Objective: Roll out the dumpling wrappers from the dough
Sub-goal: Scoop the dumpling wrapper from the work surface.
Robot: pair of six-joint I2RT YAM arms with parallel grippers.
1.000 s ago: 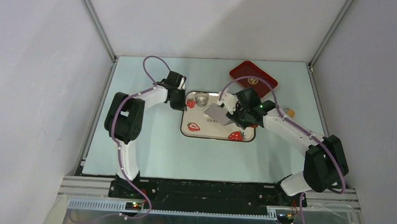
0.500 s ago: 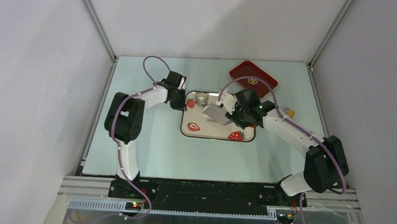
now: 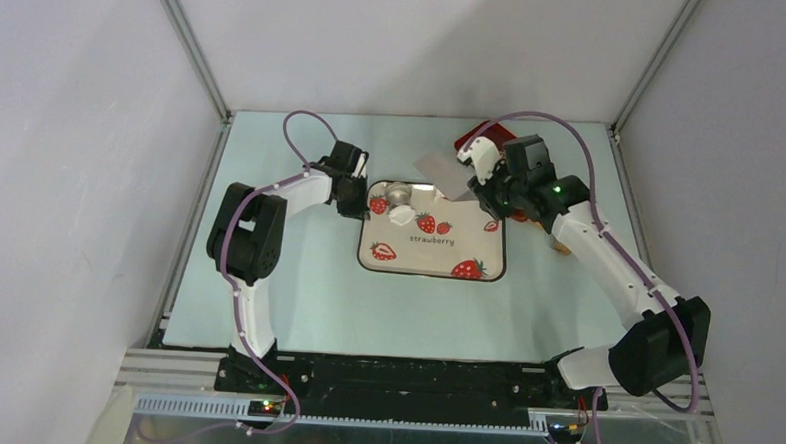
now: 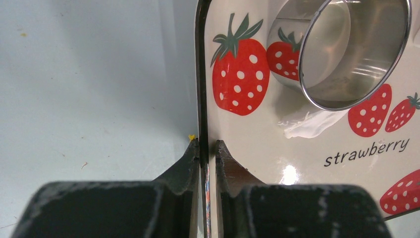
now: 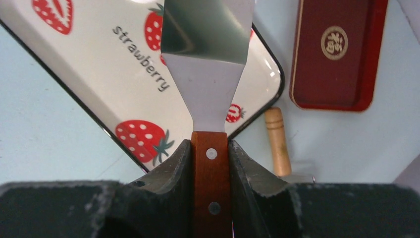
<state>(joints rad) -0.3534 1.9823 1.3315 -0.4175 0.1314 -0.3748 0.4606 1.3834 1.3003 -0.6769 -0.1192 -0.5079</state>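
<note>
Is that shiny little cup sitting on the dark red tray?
No, the shiny cup stands on the strawberry tray, right next to a white piece of dough.

The large tray [image 3: 407,264] lies in the middle of the worktop [image 3: 296,288]. The cup [image 3: 400,193] stands in its far left corner, with the dough [image 3: 401,214] just on the cup's near side. The left hand [image 4: 207,148] straddles the tray's left rim. The small tray [image 5: 337,49] lies far right of the large one, and a wooden handle [image 5: 277,141] lies on the worktop just right of the large tray. The right hand [image 5: 210,144] holds the spatula [image 5: 208,49] over the large tray's far edge.
</note>
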